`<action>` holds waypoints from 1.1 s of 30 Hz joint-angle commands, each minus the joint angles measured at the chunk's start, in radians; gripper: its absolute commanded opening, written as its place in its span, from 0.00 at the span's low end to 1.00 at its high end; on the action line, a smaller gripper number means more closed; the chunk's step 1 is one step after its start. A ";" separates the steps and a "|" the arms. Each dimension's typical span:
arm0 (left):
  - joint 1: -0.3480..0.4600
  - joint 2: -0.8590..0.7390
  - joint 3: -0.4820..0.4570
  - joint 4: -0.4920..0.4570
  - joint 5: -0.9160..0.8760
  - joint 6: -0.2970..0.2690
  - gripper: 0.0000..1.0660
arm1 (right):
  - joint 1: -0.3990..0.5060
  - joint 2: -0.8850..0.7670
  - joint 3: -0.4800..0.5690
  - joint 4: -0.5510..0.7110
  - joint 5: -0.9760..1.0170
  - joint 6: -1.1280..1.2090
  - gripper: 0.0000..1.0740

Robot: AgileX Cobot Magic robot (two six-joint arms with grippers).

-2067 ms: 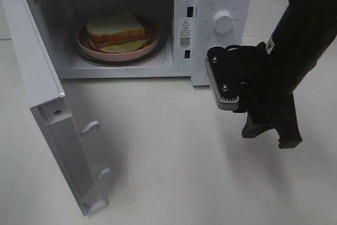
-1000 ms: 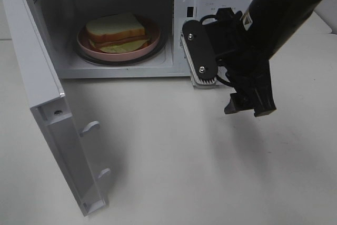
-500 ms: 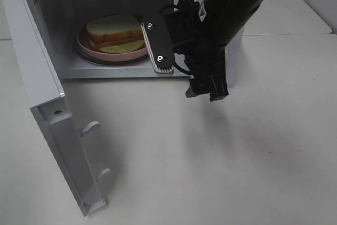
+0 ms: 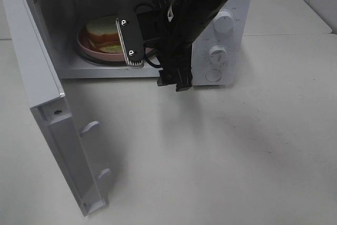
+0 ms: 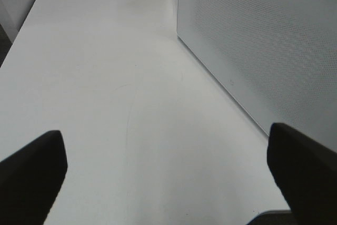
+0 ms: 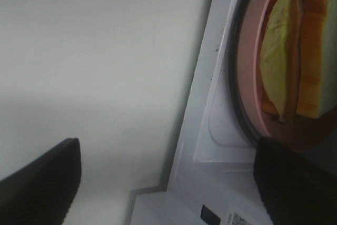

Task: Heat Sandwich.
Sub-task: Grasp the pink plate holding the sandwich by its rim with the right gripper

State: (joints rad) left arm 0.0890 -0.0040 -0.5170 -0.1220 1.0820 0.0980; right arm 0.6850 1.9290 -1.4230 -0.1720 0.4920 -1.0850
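A plain white table is filling most of the exterior view and carrying the microwave. Pale seamed surfaces are showing beyond it at upper right; floor or wall, cannot tell. The door is hanging wide open on the left. The sandwich is sitting on the pink plate inside the cavity, its right part hidden by the wrist of the arm reaching across. The right gripper is hovering just in front of the cavity's lower right corner, fingers spread and gripping nothing. Two dials are showing right of the arm. The right wrist view is adding what the high camera is missing: the bread edge, the ham and the yellow-green filling seen from the side, with the dark turntable ring running under the plate. Only the left wrist view is showing the left gripper. Its fingers are standing wide apart over bare table, holding nothing, beside the microwave's perforated side wall.
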 commanded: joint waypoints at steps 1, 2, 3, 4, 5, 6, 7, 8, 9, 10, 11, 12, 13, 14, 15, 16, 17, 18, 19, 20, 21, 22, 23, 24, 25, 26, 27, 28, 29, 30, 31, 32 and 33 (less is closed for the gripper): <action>-0.006 -0.020 0.001 -0.009 -0.009 -0.003 0.92 | 0.004 0.044 -0.054 0.011 -0.008 0.009 0.79; -0.006 -0.020 0.001 -0.009 -0.009 -0.003 0.92 | 0.004 0.044 -0.054 0.011 -0.008 0.009 0.79; -0.006 -0.020 0.001 -0.009 -0.009 -0.003 0.92 | 0.004 0.075 -0.088 0.026 -0.008 0.009 0.79; -0.006 -0.020 0.001 -0.009 -0.009 -0.003 0.92 | 0.004 0.090 -0.102 0.026 -0.008 0.009 0.79; -0.006 -0.020 0.001 -0.009 -0.009 -0.003 0.92 | 0.004 0.106 -0.120 0.026 -0.008 0.009 0.79; -0.006 -0.020 0.001 -0.009 -0.009 -0.003 0.92 | 0.004 0.136 -0.157 0.026 -0.007 0.009 0.79; -0.006 -0.020 0.001 -0.009 -0.009 -0.003 0.92 | 0.004 0.136 -0.157 0.026 -0.007 0.009 0.79; -0.006 -0.020 0.001 -0.009 -0.009 -0.003 0.92 | 0.004 0.153 -0.172 0.026 -0.007 0.009 0.79; -0.006 -0.020 0.001 -0.009 -0.009 -0.003 0.92 | 0.004 0.166 -0.190 0.026 -0.006 0.009 0.79; -0.006 -0.020 0.001 -0.009 -0.009 -0.003 0.92 | 0.004 0.181 -0.208 0.026 -0.005 0.009 0.78; -0.006 -0.020 0.001 -0.009 -0.009 -0.003 0.92 | 0.004 0.209 -0.240 0.033 0.000 0.009 0.78; -0.006 -0.020 0.001 -0.009 -0.009 -0.003 0.92 | 0.004 0.209 -0.240 0.033 0.000 0.009 0.78; -0.006 -0.020 0.001 -0.009 -0.009 -0.003 0.92 | 0.004 0.227 -0.256 0.041 0.002 0.009 0.78; -0.006 -0.020 0.001 -0.009 -0.009 -0.003 0.92 | 0.004 0.238 -0.267 0.047 0.002 0.009 0.78; -0.006 -0.020 0.001 -0.009 -0.009 -0.003 0.92 | 0.004 0.266 -0.300 0.049 0.005 0.012 0.78; -0.006 -0.020 0.001 -0.009 -0.009 -0.003 0.92 | 0.004 0.266 -0.300 0.049 0.005 0.012 0.78; -0.006 -0.020 0.001 -0.009 -0.009 -0.003 0.92 | 0.004 0.276 -0.317 0.049 0.008 0.015 0.78; -0.006 -0.020 0.001 -0.009 -0.009 -0.003 0.92 | 0.004 0.288 -0.334 0.049 0.016 0.020 0.78; -0.006 -0.020 0.001 -0.009 -0.009 -0.003 0.92 | 0.004 0.299 -0.349 0.048 0.024 0.022 0.78; -0.006 -0.020 0.001 -0.009 -0.009 -0.003 0.92 | 0.004 0.323 -0.382 0.048 0.038 0.033 0.78; -0.006 -0.020 0.001 -0.009 -0.009 -0.003 0.92 | 0.004 0.323 -0.382 0.048 0.038 0.033 0.78; -0.006 -0.020 0.001 -0.009 -0.009 -0.003 0.92 | 0.004 0.335 -0.401 0.048 0.045 0.037 0.78; -0.006 -0.020 0.001 -0.009 -0.009 -0.003 0.92 | 0.004 0.346 -0.421 0.048 0.052 0.041 0.78; -0.006 -0.020 0.001 -0.009 -0.009 -0.003 0.92 | 0.004 0.365 -0.464 0.048 0.072 0.048 0.78; -0.006 -0.020 0.001 -0.009 -0.009 -0.003 0.92 | 0.004 0.373 -0.481 0.048 0.084 0.048 0.78; -0.006 -0.020 0.001 -0.009 -0.009 -0.003 0.92 | 0.004 0.373 -0.481 0.048 0.084 0.048 0.78; -0.006 -0.020 0.001 -0.009 -0.009 -0.003 0.92 | 0.004 0.385 -0.503 0.046 0.092 0.050 0.78; -0.006 -0.020 0.001 -0.009 -0.009 -0.003 0.92 | 0.004 0.395 -0.523 0.045 0.100 0.052 0.78; -0.006 -0.020 0.001 -0.009 -0.009 -0.003 0.92 | 0.004 0.413 -0.553 0.045 0.107 0.051 0.78; -0.006 -0.020 0.001 -0.009 -0.009 -0.003 0.92 | 0.004 0.419 -0.566 0.045 0.109 0.051 0.78; -0.006 -0.020 0.001 -0.009 -0.009 -0.003 0.92 | 0.004 0.419 -0.566 0.045 0.109 0.051 0.78; -0.006 -0.020 0.001 -0.009 -0.009 -0.003 0.92 | 0.004 0.428 -0.579 0.045 0.109 0.051 0.78; -0.006 -0.020 0.001 -0.009 -0.009 -0.003 0.92 | 0.004 0.444 -0.603 0.045 0.111 0.051 0.78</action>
State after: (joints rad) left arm 0.0890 -0.0040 -0.5170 -0.1220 1.0820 0.0980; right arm 0.6850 2.3590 -2.0070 -0.1320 0.5920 -1.0410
